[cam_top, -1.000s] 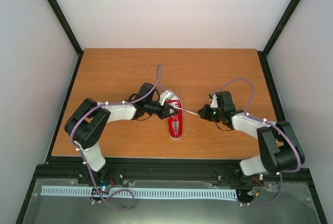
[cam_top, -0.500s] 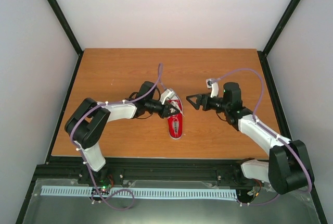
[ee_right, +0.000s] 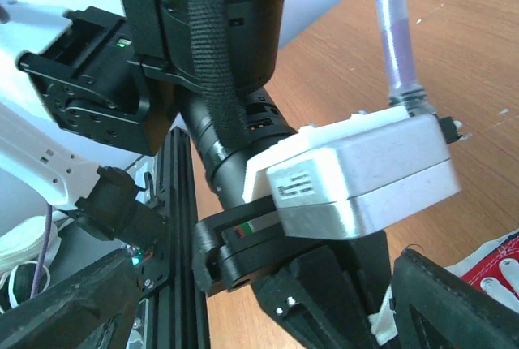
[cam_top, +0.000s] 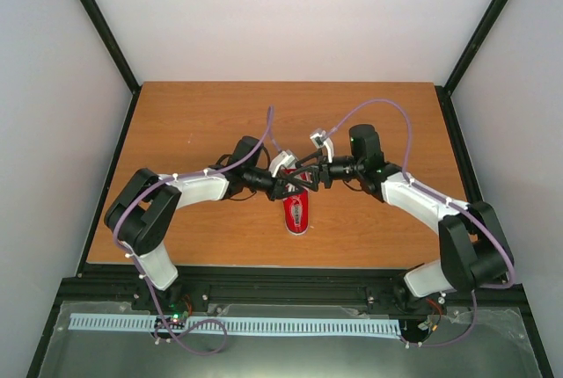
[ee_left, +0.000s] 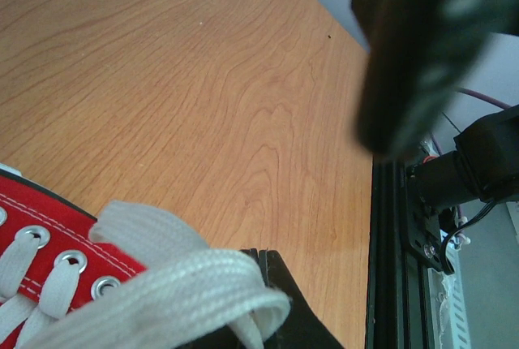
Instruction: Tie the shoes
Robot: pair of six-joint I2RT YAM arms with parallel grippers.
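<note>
At mid-surface: a small red canvas sneaker with white rubber toe cap (cam_top: 297, 211) is laid on the brown wood-grain surface (cam_top: 193, 132), heel toward the arm bases, with both arms met over its laced part.
Left jaws: clenched on the flat white lace (ee_left: 174, 284), at the tip of the black-and-white left arm (cam_top: 207, 189); this grip is unchanged over the last second.
Right jaws: released and spread wide, nothing between them; carried by the black-and-white right arm (cam_top: 413, 202).
Just changed: a second ago a lace end was held taut out to the right by the right jaws. It was then let go, and the right arm has been swung back in, so its jaws now sit just beside the left ones above the sneaker.
Meaning for task: the pull is judged finished and a regrasp of lace near the eyelets is judged to be in hand. No bow is seen, so the tying is judged well short of done.
Left wrist view only: the lace is looped over the jaw tip beside the metal eyelets (ee_left: 71, 261); a blurred dark finger (ee_left: 422, 57), probably the right arm's, is close above.
Right wrist view only: the left wrist's grey-white camera box (ee_right: 357, 178) and purple cable (ee_right: 397, 40) are seen close ahead of the spread jaws; only a corner of the sneaker is shown.
Top view only: the whole layout is given; the lace is too small to be traced.
</note>
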